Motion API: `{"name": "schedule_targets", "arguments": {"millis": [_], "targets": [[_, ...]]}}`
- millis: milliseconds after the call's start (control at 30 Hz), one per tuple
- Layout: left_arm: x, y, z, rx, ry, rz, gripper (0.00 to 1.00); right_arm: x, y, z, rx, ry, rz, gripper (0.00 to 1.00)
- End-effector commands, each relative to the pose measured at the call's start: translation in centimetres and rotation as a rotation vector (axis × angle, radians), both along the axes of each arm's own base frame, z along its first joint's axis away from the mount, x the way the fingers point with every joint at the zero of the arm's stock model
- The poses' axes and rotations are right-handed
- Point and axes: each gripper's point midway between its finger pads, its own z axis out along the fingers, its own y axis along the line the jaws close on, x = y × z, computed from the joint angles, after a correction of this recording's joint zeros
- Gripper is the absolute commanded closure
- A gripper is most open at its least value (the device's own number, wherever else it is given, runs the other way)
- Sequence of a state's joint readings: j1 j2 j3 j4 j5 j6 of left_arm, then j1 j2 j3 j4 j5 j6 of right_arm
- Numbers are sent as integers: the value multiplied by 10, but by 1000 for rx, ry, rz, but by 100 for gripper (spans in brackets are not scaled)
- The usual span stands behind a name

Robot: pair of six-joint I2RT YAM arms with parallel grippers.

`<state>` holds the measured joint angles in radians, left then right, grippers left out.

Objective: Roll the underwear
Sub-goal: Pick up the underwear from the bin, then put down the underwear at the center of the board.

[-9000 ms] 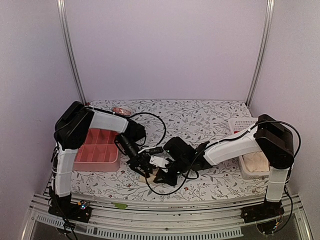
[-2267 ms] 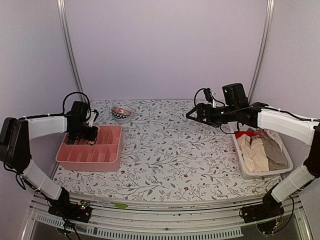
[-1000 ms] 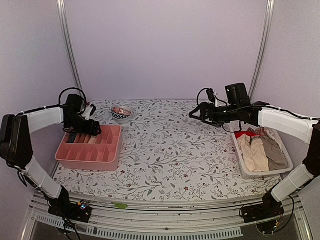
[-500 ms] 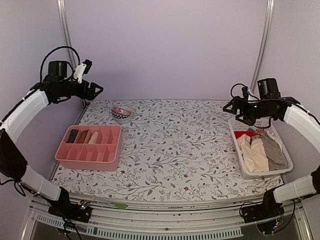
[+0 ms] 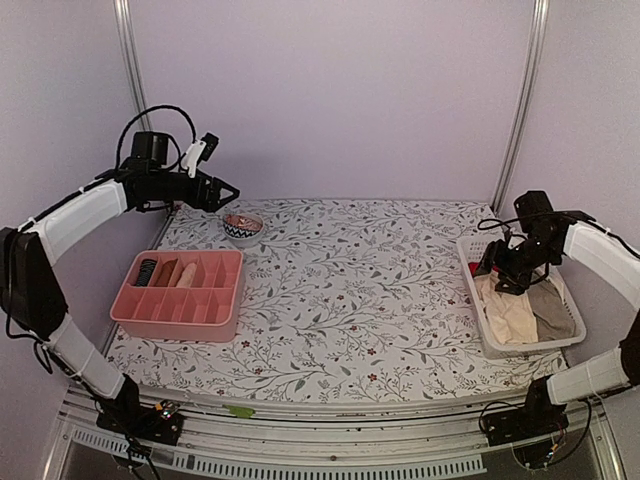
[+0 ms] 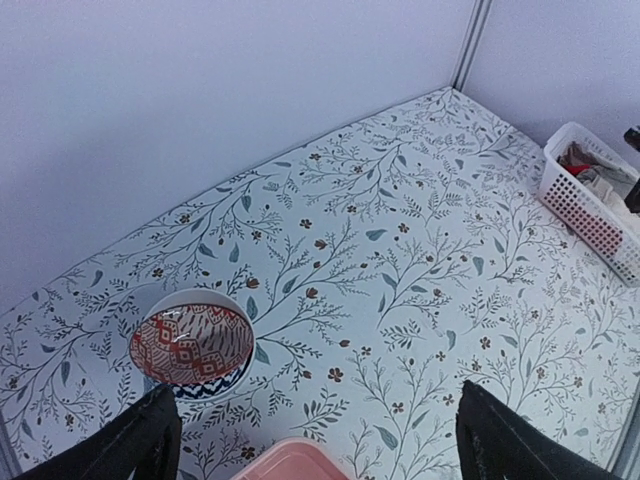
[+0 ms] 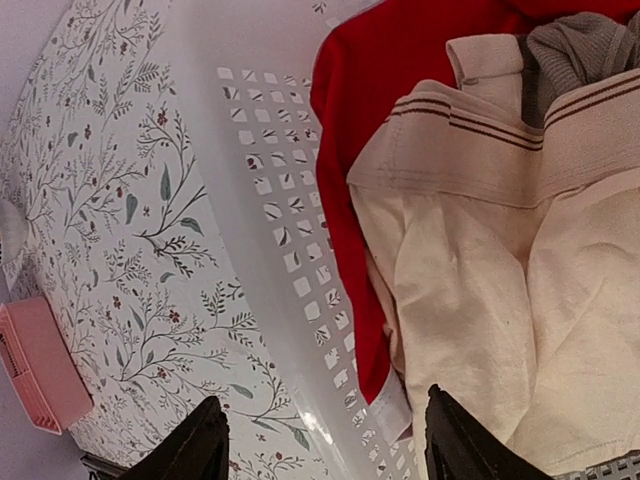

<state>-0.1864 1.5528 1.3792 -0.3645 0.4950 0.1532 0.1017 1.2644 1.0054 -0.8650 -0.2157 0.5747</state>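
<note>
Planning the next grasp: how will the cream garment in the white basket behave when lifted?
Likely floppy: the cream garment lies wrinkled and draped over the red cloth. Probably light, being thin fabric. It may drag neighbours along, since it lies bunched against the grey piece in the basket.

Your table [image 5: 350, 290] wears a white cloth printed with leafy sprigs and small flowers. Three things sit directly on it. A small patterned bowl [image 5: 242, 226] stands just below your left claw [image 5: 228, 190], near the back edge. A pink divided tray [image 5: 175, 322] lies lower down and back from that claw, toward the arm's base, near the bowl but apart from it. A white perforated basket [image 5: 478, 322] rests right under your right claw [image 5: 495, 270] at the table's right edge, well apart from the tray.
</note>
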Motion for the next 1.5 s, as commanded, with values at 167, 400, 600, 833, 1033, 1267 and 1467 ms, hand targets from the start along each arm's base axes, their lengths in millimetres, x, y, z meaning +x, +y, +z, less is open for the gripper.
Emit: {"name": "schedule_targets", "arguments": {"millis": [167, 400, 600, 833, 1033, 1267, 1467], "targets": [[5, -10, -3, -50, 17, -16, 4, 37, -31, -42, -178, 83, -49, 40], [-3, -6, -5, -40, 21, -4, 4, 56, -46, -52, -275, 106, -36, 47], [-6, -2, -7, -19, 16, 12, 4, 51, -51, -59, -274, 112, -37, 58], [-3, -1, 0, -1, -6, 9, 4, 58, -44, -45, -243, 93, 20, 100], [3, -4, 5, 6, -23, -6, 4, 70, -39, 47, -225, -75, 34, 100], [14, -9, 9, -20, -28, -14, 4, 85, -1, 169, -71, -395, 182, 100], [31, -2, 15, -7, -55, 51, 4, 86, 62, 278, 162, -691, 362, 100]]}}
